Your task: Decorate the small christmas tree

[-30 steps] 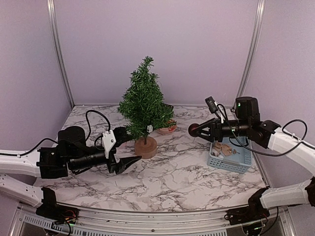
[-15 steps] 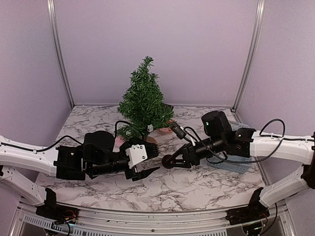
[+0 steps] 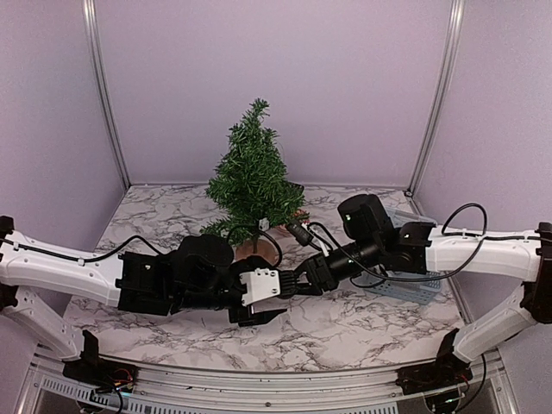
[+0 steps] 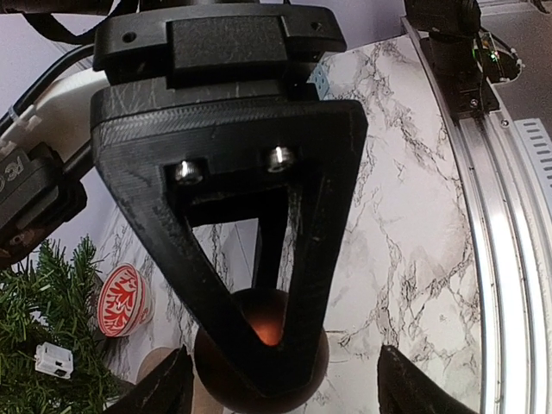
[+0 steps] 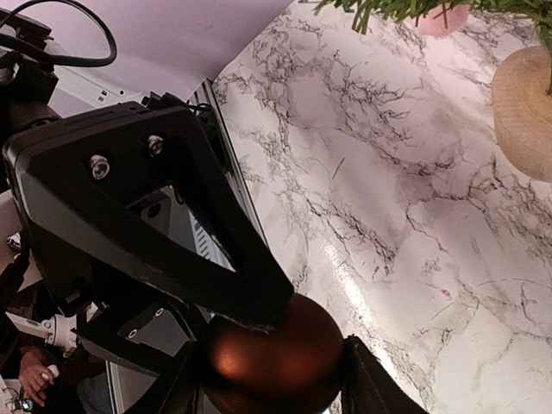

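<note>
The small christmas tree [image 3: 253,177] stands at the back middle on its round tan base [image 3: 256,249]. A dark red ball ornament [image 5: 272,358] sits between the fingers of my right gripper [image 5: 274,384], which is shut on it. My left gripper [image 4: 285,392] is open, its fingertips [image 4: 164,390] on either side of the ball [image 4: 259,354], just in front of the tree base [image 4: 159,369]. One left finger lies over the top of the ball in the right wrist view. From above, the two grippers [image 3: 267,297] [image 3: 297,283] meet nose to nose and hide the ball.
A red-and-white patterned ornament [image 4: 121,299] lies on the marble beside the tree. A blue basket [image 3: 412,289] sits at the right, mostly behind my right arm. The metal rail of the table's near edge [image 4: 500,259] runs close by.
Both arms have swung in to the middle. The right gripper carried the ball from left of the basket toward the tree base, and the left gripper moved right to meet it.
</note>
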### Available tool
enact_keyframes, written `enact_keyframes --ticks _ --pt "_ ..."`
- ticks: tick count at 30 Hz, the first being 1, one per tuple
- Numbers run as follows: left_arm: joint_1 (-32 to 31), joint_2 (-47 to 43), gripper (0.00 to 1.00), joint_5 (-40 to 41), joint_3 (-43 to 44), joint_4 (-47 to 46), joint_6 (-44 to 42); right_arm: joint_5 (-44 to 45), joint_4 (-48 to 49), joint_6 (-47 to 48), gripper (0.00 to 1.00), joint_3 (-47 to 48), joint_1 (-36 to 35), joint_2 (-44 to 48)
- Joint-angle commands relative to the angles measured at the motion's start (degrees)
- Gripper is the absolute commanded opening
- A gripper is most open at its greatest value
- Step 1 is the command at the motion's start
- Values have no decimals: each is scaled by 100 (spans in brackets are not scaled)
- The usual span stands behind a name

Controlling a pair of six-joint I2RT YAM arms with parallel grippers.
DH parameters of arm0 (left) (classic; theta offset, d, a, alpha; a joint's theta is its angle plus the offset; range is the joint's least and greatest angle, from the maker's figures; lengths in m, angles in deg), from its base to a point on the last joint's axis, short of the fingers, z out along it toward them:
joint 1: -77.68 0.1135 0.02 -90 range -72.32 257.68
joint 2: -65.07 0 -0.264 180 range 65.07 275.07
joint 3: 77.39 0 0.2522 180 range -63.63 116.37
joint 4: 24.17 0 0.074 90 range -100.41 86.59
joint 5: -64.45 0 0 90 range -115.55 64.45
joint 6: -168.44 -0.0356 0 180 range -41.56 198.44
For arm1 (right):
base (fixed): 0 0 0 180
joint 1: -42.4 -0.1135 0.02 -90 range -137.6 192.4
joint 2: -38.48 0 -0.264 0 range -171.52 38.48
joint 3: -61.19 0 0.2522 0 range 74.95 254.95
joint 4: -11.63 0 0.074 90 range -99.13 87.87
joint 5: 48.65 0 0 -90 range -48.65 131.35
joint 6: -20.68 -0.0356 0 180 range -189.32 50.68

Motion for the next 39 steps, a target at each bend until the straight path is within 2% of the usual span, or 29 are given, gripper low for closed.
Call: enact_keyframes --ticks 1,10,16,22,26,28,30,32,39 --pt "-83 170 73 338 257 266 -162 -12 80 -183 43 245 -125 -124" --pt "-113 444 62 630 446 486 -286 1 82 -253 42 300 -181 -279" --pt "-111 523 60 662 479 486 -306 -12 21 -210 42 367 -187 -325" --pt "-111 485 48 689 455 486 -240 -6 19 -167 42 370 -194 -360" --pt "-111 316 44 660 310 318 -131 -12 113 -182 43 333 -191 -362" --pt "-102 224 42 692 194 232 -62 -74 170 -154 50 340 -196 -349" --pt "-90 127 40 712 78 148 67 -109 193 -60 63 378 -196 -295" --pt "-55 -29 39 679 -106 -5 253 -23 159 74 71 427 -181 -204" --pt "287 -904 39 240 -889 -761 1004 -19 335 528 74 347 129 207"
